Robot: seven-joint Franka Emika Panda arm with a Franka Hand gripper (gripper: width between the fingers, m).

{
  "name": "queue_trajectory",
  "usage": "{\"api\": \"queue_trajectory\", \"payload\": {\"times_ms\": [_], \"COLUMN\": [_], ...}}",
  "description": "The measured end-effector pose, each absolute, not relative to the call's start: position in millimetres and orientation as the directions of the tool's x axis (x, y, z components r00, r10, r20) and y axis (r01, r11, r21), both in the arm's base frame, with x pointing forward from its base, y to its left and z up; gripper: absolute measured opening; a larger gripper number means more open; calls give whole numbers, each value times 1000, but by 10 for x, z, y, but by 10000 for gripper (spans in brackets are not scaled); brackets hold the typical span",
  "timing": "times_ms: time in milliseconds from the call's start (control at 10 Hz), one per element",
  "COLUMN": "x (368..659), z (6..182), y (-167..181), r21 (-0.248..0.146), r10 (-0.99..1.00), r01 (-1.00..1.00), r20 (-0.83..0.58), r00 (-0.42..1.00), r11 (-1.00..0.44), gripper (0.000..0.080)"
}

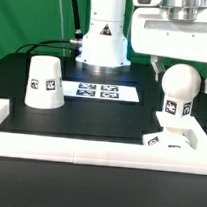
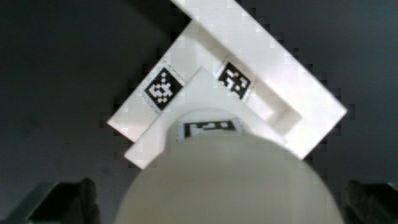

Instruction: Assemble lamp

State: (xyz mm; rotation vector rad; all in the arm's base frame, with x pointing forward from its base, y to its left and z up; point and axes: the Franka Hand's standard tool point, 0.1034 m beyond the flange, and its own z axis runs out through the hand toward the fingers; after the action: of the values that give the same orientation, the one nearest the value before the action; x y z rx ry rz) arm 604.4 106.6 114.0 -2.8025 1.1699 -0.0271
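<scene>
Bulb (image 1: pixel 178 89) upright on base (image 1: pixel 165 139), at exterior view's right, close behind rail (image 1: pixel 88 153). Whether seated fully in base: cannot tell. Fingers (image 1: pixel 157 67) apart, one each side of bulb head, gap on both sides, clamping nothing. Shade (image 1: pixel 43 83) wide end down on table (image 1: pixel 111 117), exterior view's left, well apart from bulb. Marker board (image 1: pixel 97 91) flat between them. Wrist view: bulb (image 2: pixel 222 175) close up, tagged base (image 2: pixel 196 105) beneath.

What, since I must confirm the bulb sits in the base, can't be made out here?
Bulb to base joint: wrist view, hidden by the bulb itself; exterior view, too small.
Gripper fingertips: wrist view, cut off by the edge, dark.
Arm above the gripper: exterior view, cut off by the top edge.
</scene>
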Motion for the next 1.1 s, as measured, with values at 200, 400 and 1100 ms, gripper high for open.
{"api": "queue_trajectory", "payload": {"times_ms": [200, 400, 1100], "x": [6048, 6049, 6046], "z": [1144, 1143, 1130], "y": [1065, 1060, 1059], "r21": [-106, -106, -16], "r10": [-571, -464, 127], "r01": [-568, -461, 128], "r20": [-5, 8, 61], "r00": [821, 886, 990], "r11": [-816, -881, -992], "gripper": [699, 699, 699]}}
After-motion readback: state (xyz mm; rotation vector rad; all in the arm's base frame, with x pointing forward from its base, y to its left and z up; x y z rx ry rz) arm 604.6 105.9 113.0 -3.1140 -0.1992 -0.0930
